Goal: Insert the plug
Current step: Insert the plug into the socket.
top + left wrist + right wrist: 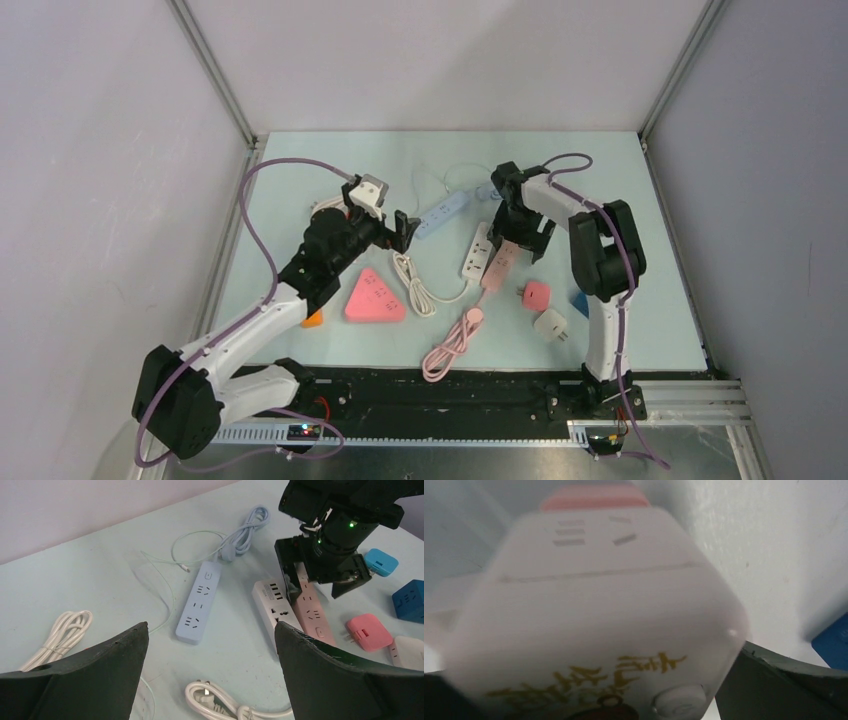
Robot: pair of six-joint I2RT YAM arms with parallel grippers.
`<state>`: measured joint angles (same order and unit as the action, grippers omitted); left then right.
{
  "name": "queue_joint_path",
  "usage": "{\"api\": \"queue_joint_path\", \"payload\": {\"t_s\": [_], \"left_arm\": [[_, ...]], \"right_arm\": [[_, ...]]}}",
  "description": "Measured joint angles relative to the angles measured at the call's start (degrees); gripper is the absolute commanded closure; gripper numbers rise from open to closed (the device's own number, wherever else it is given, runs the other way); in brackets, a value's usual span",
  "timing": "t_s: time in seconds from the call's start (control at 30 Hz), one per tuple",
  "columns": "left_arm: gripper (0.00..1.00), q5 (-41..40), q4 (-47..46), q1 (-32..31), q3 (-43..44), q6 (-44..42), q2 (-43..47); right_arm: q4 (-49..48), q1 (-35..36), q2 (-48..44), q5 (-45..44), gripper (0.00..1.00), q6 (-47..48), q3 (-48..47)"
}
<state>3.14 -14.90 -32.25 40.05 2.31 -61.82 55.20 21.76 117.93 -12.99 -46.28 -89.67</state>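
A pink power strip [498, 265] lies beside a white strip [476, 250] mid-table. My right gripper [508, 243] stands over the pink strip's [312, 612] far end, fingers [287, 570] either side with a gap, open. The right wrist view is filled by a white block with gold lettering, blurred, with one finger [774, 680] at its right. A white plug [215, 698] on a coiled white cord lies below my left gripper [210, 625], which hangs open and empty; from above this gripper [405, 232] is near the blue strip [440, 212].
A pink adapter [536, 294] and a white adapter [551, 324] lie right of the strips. Blue cubes [410, 600] sit further right. A pink triangular socket [373, 297], an orange piece [312, 319] and a coiled pink cord [452, 345] lie near the front.
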Motion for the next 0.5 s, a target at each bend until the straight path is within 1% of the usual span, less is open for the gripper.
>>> {"api": "queue_joint_path", "payload": {"t_s": [0.17,0.33,0.5], "left_arm": [[0.0,-0.1,0.0,0.0,0.0,-0.5,0.6],[0.0,-0.5,0.0,0.0,0.0,-0.9,1.0],[0.0,-0.7,0.0,0.0,0.0,-0.9,1.0]], "right_arm": [[4.0,0.3,0.5,1.6,0.01,0.9,-0.3],[4.8,-0.2,0.2,1.9,0.01,1.0,-0.9],[4.5,-0.9,-2.4,1.7,0.02,1.4,-0.9]]}}
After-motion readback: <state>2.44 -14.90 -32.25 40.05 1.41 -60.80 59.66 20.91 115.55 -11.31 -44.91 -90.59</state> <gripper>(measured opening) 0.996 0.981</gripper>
